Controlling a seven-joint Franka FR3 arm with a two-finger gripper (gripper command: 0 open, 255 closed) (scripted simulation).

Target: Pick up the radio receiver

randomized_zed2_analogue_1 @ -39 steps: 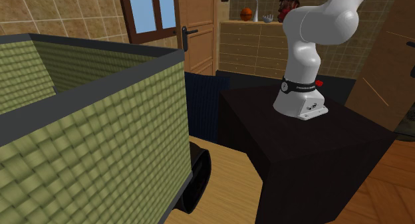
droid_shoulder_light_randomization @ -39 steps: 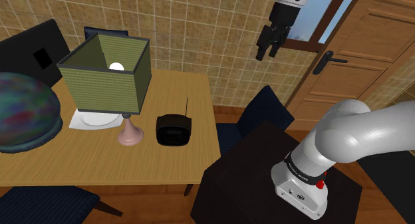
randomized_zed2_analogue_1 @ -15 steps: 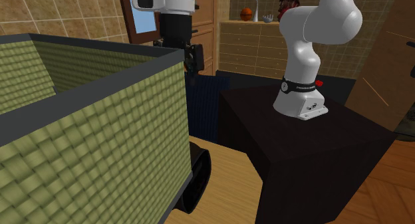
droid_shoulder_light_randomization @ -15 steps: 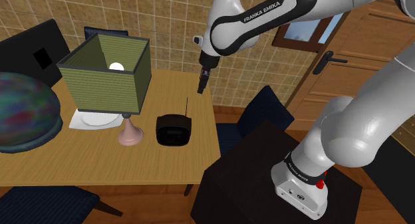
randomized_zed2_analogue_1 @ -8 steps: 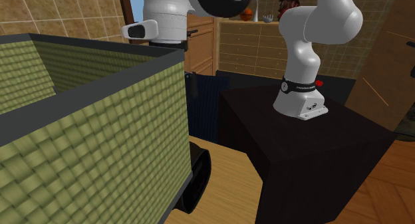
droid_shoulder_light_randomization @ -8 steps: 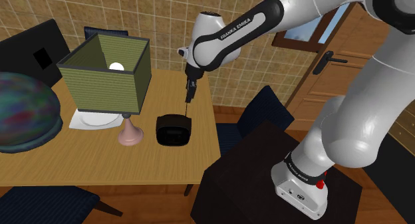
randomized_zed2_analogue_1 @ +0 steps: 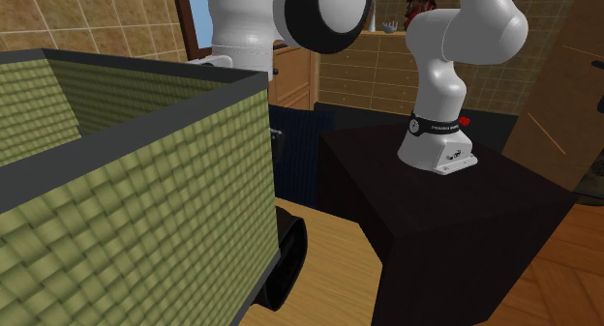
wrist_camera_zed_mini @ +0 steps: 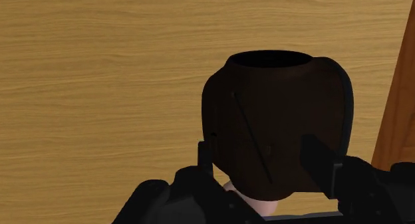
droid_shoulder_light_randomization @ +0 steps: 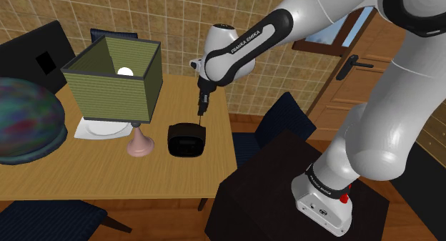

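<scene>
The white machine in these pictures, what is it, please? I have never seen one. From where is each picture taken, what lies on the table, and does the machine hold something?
It is a robot arm standing on a black box beside a wooden table. One picture looks down from a camera beside the box; another is taken from close beside the lamp; the third comes from a camera on the arm's hand. That hand, the end effector, has two black fingers. On the table stand the lamp, a dark radio and a big colourful ball. The fingers are open, above the radio, one at each side of it. Nothing is held yet.
</scene>
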